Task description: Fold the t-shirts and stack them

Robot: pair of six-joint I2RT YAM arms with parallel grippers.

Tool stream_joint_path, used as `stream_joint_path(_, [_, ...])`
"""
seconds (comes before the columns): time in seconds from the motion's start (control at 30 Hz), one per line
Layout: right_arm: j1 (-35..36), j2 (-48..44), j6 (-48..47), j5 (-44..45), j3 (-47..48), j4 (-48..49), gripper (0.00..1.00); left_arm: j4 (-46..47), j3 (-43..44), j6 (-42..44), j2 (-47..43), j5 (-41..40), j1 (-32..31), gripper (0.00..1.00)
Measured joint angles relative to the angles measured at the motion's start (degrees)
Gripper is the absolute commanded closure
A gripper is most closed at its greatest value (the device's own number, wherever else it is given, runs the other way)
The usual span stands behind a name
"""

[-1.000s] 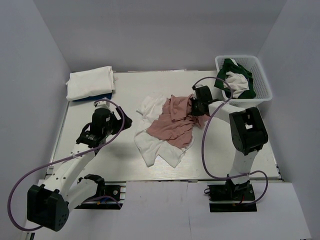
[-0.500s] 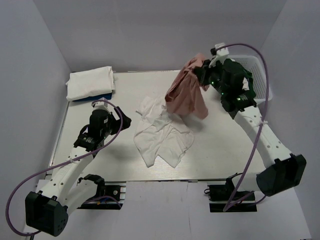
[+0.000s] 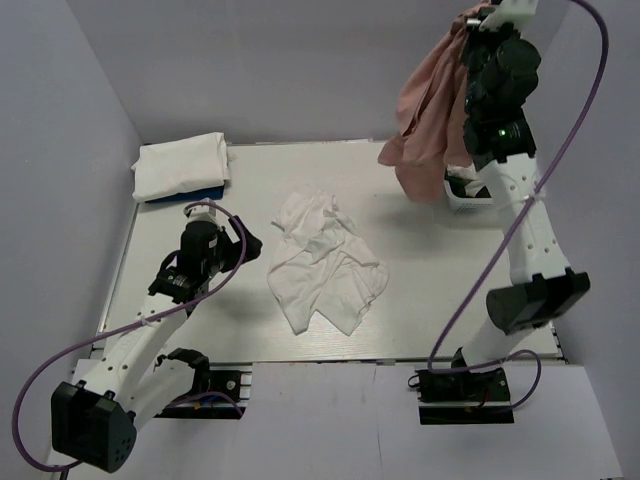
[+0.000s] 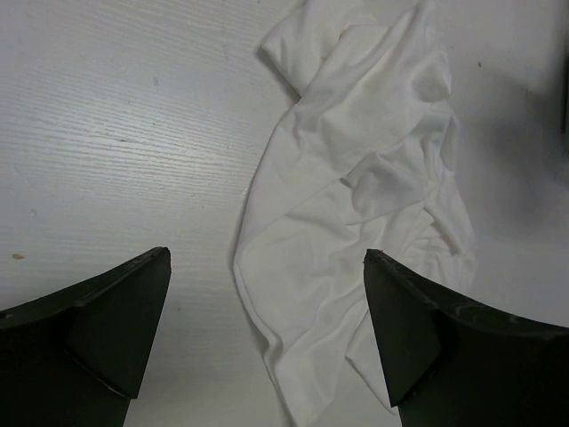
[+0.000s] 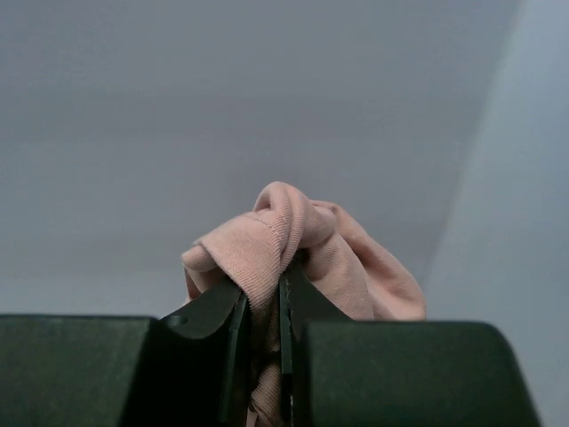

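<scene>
My right gripper (image 3: 478, 18) is raised high at the back right and shut on the dusty pink t-shirt (image 3: 428, 125), which hangs down from it over the table's far edge. In the right wrist view a bunch of the pink t-shirt (image 5: 293, 240) is pinched between the jaws of that gripper (image 5: 264, 298). A crumpled white t-shirt (image 3: 322, 262) lies in the middle of the table. My left gripper (image 3: 242, 246) hovers to its left, open and empty. In the left wrist view the white t-shirt (image 4: 356, 205) lies ahead, between the spread jaws of the gripper (image 4: 267, 267).
A folded white t-shirt (image 3: 180, 165) lies on something blue at the back left corner. The white mesh basket (image 3: 470, 200) at the back right is mostly hidden behind the right arm and the hanging pink cloth. Grey walls enclose the table.
My right arm has lifted the pink t-shirt off the white one and swung it high toward the back right. The white t-shirt now lies uncovered. My left arm barely moved.
</scene>
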Motion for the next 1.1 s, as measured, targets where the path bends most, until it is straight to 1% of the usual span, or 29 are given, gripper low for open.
stream_joint_path(0.07, [-1.8, 5.1, -3.0, 3.3, 6.4, 1.5, 1.0, -0.3, 0.0, 0.0, 0.1, -0.5, 0.0, 0.01])
stream_joint_path(0.13, [-3.5, 9.1, -6.3, 6.3, 10.6, 3.9, 1.0, -0.7, 0.2, 0.0, 0.3, -1.3, 0.0, 0.01])
stream_joint_path(0.27, [-6.7, 13.1, -12.8, 10.5, 11.3, 9.0, 1.0, -1.4, 1.0, -0.1, 1.9, -2.6, 0.0, 0.01])
stream_joint_path(0.37, [-8.9, 15.2, -15.9, 12.0, 10.8, 11.4, 1.0, -1.6, 2.1, -0.1, 4.3, -2.9, 0.0, 0.01])
stream_joint_path(0.47, [-11.1, 15.6, -17.5, 13.1, 7.8, 13.3, 1.0, -1.6, 3.3, -0.1, 6.8, -2.8, 0.0, 0.01])
stream_joint_path(0.57, [-13.2, 15.5, -17.1, 13.7, 2.3, 15.0, 1.0, -1.3, 3.9, -0.1, 8.2, -2.6, 0.0, 0.01])
stream_joint_path(0.67, [-14.9, 15.6, -12.9, 12.3, -6.4, 14.9, 1.0, -0.9, 4.0, -0.1, 9.5, -1.9, 0.0, 0.01])
stream_joint_path(0.73, [-16.3, 17.3, -8.7, 10.8, -11.3, 13.1, 1.0, -1.2, 4.5, -0.1, 10.7, -1.6, 0.0, 0.01])
stream_joint_path(0.8, [-17.8, 21.2, -4.2, 9.0, -12.5, 8.7, 0.98, -2.5, 6.2, -0.1, 12.3, -1.7, 0.0, 0.01])
stream_joint_path(0.83, [-18.6, 24.0, -1.4, 7.8, -11.7, 5.4, 0.62, -3.1, 7.1, -0.1, 13.0, -1.7, 0.0, 0.01])
stream_joint_path(0.87, [-19.5, 27.2, 1.4, 6.2, -10.0, 2.1, 0.19, -3.7, 8.0, -0.1, 13.6, -1.7, 0.0, 0.01])
stream_joint_path(0.9, [-20.3, 30.4, 3.9, 4.7, -7.6, -1.8, 0.1, -4.1, 8.8, -0.1, 13.9, -1.8, 0.0, 0.01])
stream_joint_path(0.97, [-21.3, 35.0, 7.0, 1.4, -3.9, -8.8, 0.1, -4.5, 9.7, -0.1, 14.1, -1.8, 0.0, 0.01])
stream_joint_path(1.0, [-21.7, 35.6, 8.2, 0.1, -3.5, -11.2, 0.1, -4.6, 10.0, -0.1, 14.1, -1.7, 0.0, 0.01])
stream_joint_path(1.1, [-21.6, 33.7, 10.6, -5.8, -3.9, -16.8, 0.1, -5.2, 10.0, -0.4, 14.8, -1.0, 0.0, 0.01])
